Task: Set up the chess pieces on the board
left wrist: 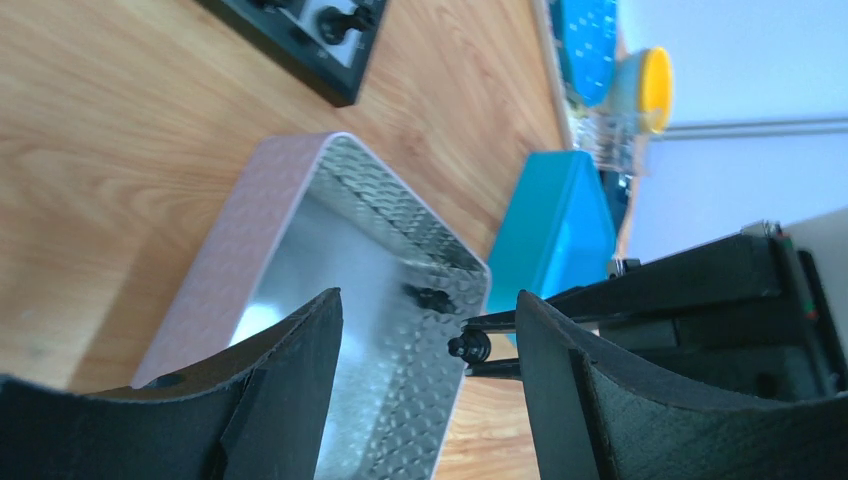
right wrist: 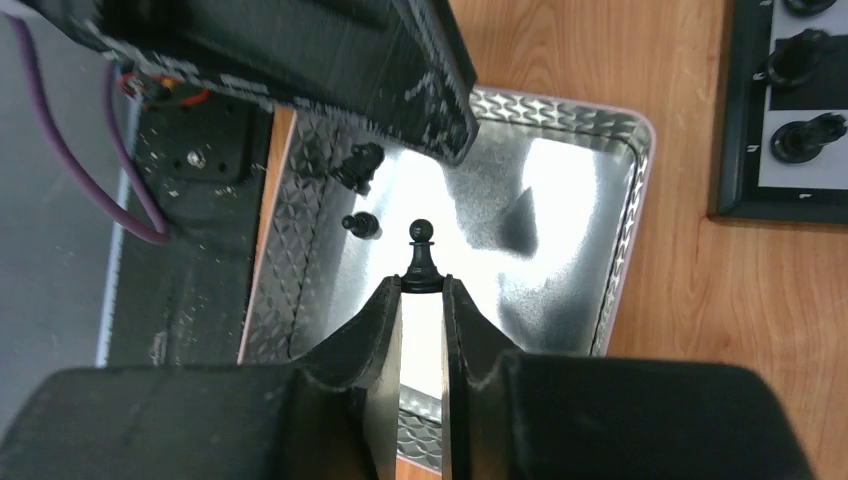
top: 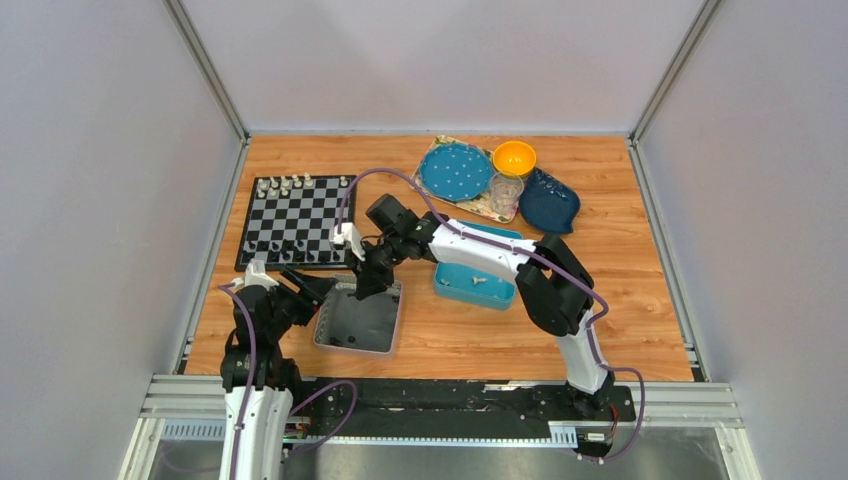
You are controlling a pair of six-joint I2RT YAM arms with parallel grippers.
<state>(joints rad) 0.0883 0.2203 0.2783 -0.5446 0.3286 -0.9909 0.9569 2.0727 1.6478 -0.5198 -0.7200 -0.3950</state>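
Left fingers (left wrist: pixel 300 370) are spread wide, holding nothing, at the silver tray's (top: pixel 360 328) 10 o'clock corner. Right fingers (right wrist: pixel 385 325) are closed on a black pawn (right wrist: pixel 420 262) above the tray. The board (top: pixel 295 225) lies at the tray's 11 o'clock.

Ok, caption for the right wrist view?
Right hand pinching a black pawn over the tray, two more pieces inside.

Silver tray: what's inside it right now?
A black piece and a smaller one sit in the tray; the right gripper pinches a black pawn over it. The left gripper covers one corner.
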